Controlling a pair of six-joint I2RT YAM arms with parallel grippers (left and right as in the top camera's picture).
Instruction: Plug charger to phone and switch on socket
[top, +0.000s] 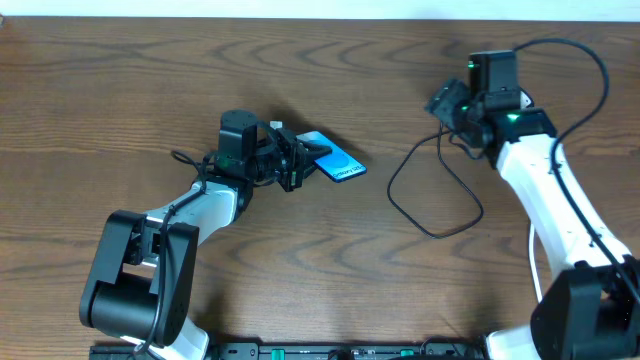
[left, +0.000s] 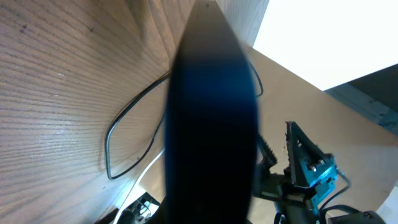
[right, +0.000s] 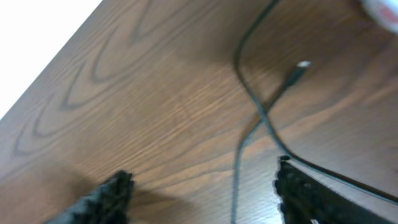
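Observation:
The phone (top: 338, 165), its screen bright blue, is raised off the table with my left gripper (top: 297, 160) shut on its left end. In the left wrist view the phone (left: 211, 124) is a wide dark blur filling the middle. The charger (top: 437, 205) is a thin black cable looped on the table at the right. Its small plug tip (right: 303, 64) lies loose on the wood. My right gripper (right: 205, 190) stands open high over the table. One strand of the charger (right: 237, 177) lies on the table below its fingers, touching neither. The socket is hidden in the overhead view.
A blurred white-pink shape (right: 380, 11) sits in the top right corner of the right wrist view; I cannot tell what it is. A thin white cord (left: 144, 177) lies near the black loop (left: 115, 146). The table's far edge (top: 320, 18) runs along the top.

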